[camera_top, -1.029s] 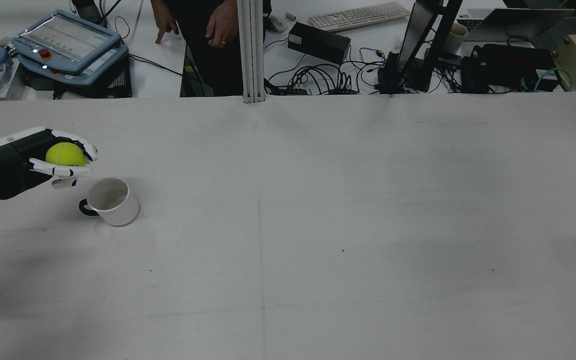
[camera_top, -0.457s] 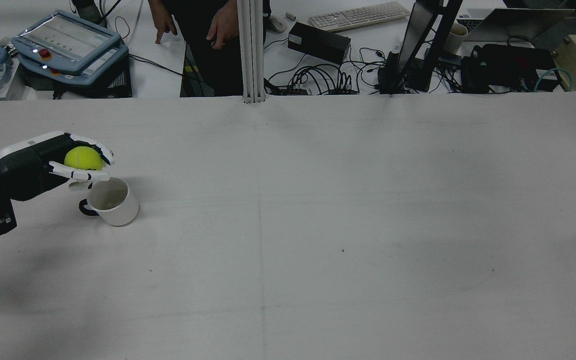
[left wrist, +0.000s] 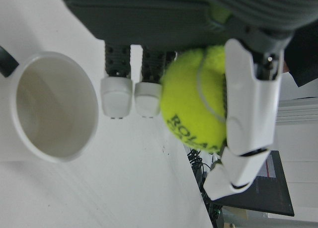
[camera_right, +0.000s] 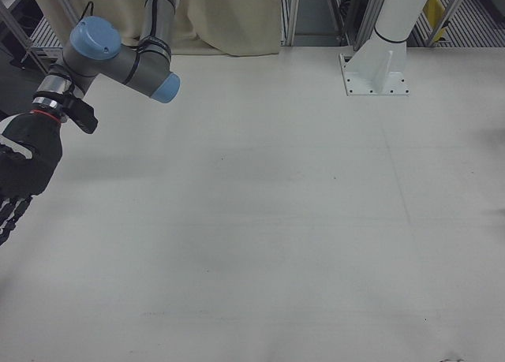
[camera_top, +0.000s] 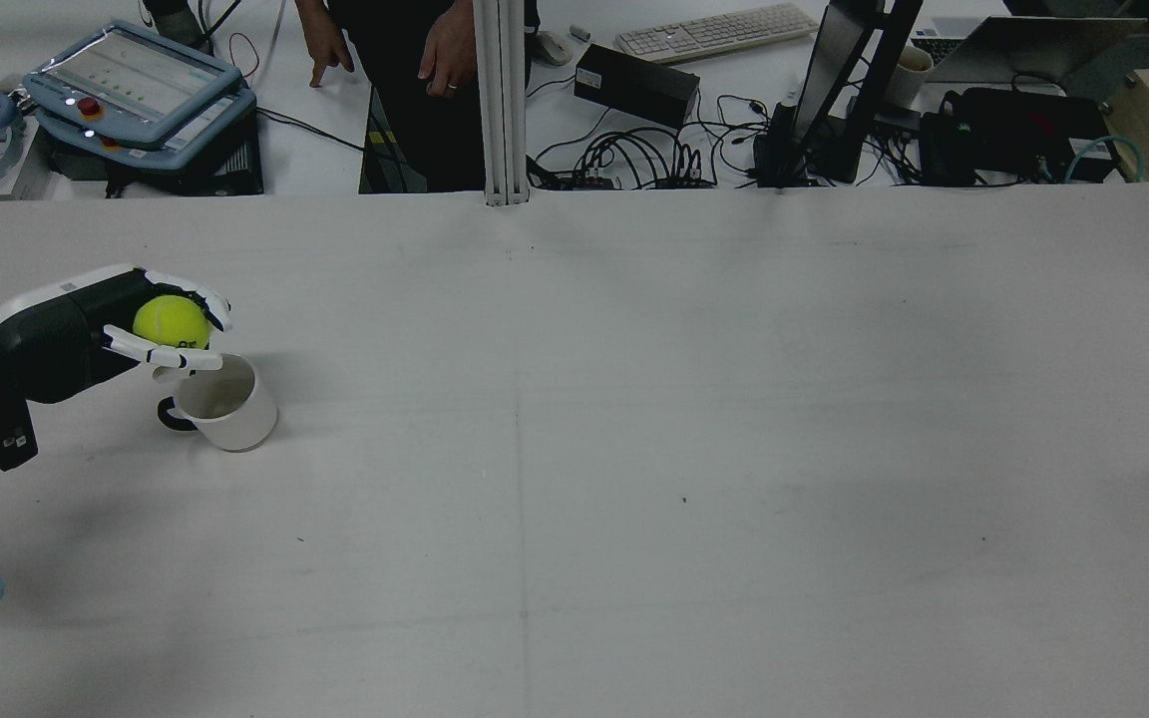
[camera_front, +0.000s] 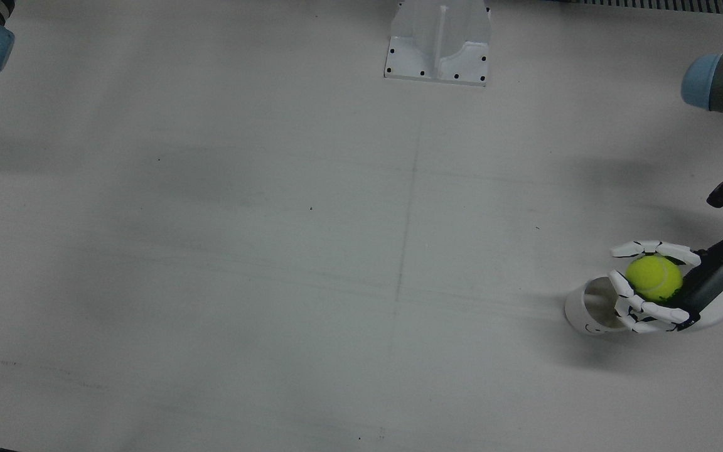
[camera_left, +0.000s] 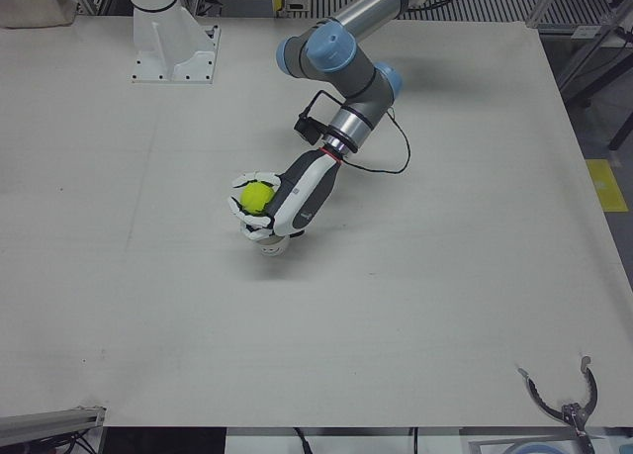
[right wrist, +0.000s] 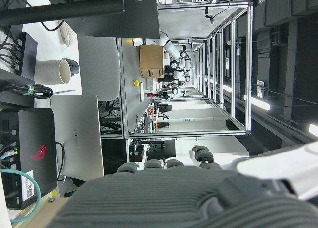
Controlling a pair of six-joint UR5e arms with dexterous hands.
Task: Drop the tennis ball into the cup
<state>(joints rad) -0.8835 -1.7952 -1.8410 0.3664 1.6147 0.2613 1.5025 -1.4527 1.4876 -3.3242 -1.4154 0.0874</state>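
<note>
My left hand is shut on the yellow-green tennis ball, held a little above the table at the far left of the rear view. The white cup with a dark handle stands upright just below and right of the ball; the fingertips overlap its rim. From above, the ball sits beside the cup, over its edge rather than its middle. The left hand view has the ball clamped between fingers, the empty cup alongside. My right hand hangs at the left edge of the right-front view, fingers spread, holding nothing.
A person stands beyond the table's far edge, beside a teach pendant, cables, a monitor stand and a keyboard. An arm pedestal stands at the table's robot-side edge. The table is bare to the right of the cup.
My left hand has carried the ball rightward and slightly down toward the cup; its fingertips now reach the rim. The cup has not moved.
</note>
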